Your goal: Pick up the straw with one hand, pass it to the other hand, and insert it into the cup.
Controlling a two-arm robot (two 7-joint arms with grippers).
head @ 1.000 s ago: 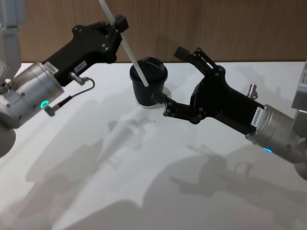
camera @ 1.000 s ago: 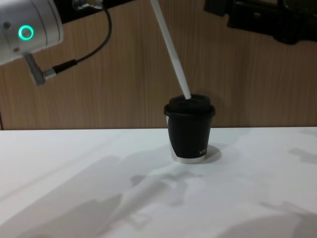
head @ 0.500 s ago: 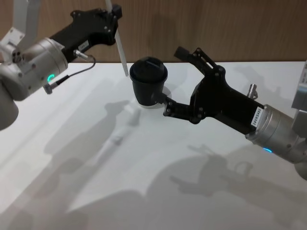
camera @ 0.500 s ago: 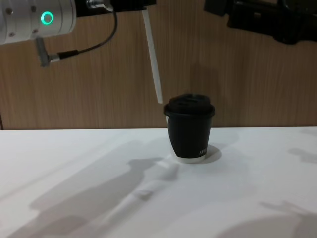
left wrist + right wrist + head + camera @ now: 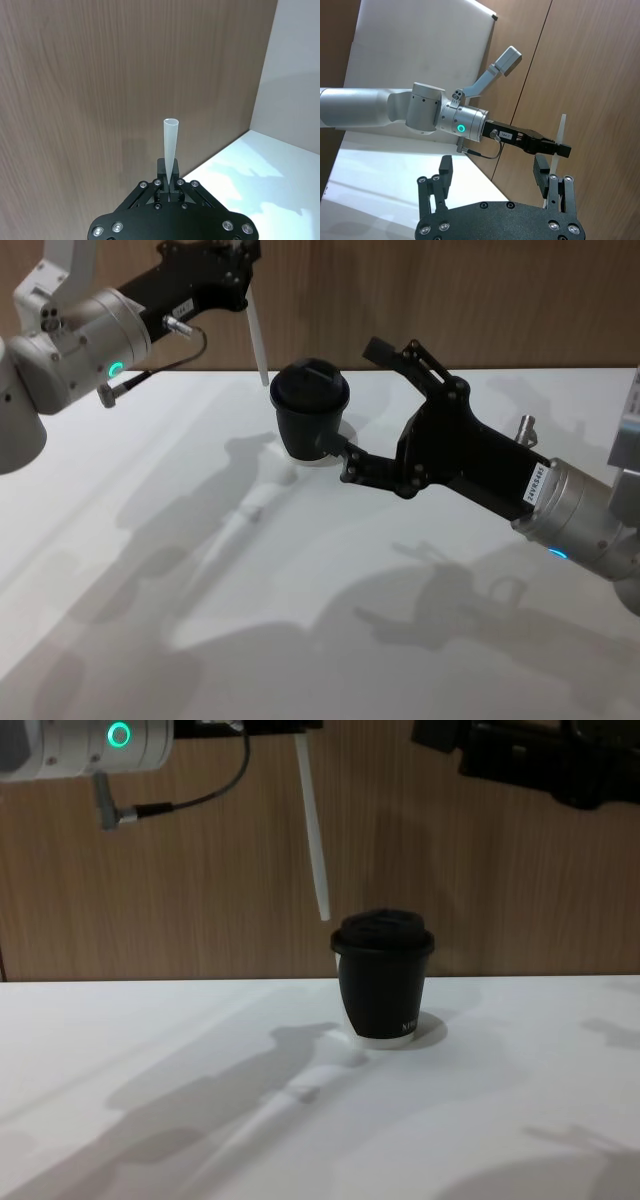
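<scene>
My left gripper (image 5: 243,254) is high at the back left, shut on the upper part of the white straw (image 5: 258,342). The straw hangs nearly upright, and its lower end (image 5: 322,913) is in the air just left of the cup's lid, touching nothing. The black lidded cup (image 5: 310,416) stands on the white table, also seen from the side (image 5: 385,984). My right gripper (image 5: 352,398) hovers open to the right of the cup and above it, with nothing between its fingers. The left wrist view looks along the straw (image 5: 170,145) held between the shut fingers.
A wood-panelled wall (image 5: 520,890) rises right behind the cup. A thin cable (image 5: 158,365) loops off the left wrist. The white table (image 5: 200,590) stretches forward from the cup. The right wrist view shows the left gripper (image 5: 559,148) holding the straw (image 5: 562,129).
The straw's lower end was in the air in front of the cup a second ago. My left gripper has moved back toward the wall, and the straw now hangs nearly upright, clear of the lid. The right arm has not moved.
</scene>
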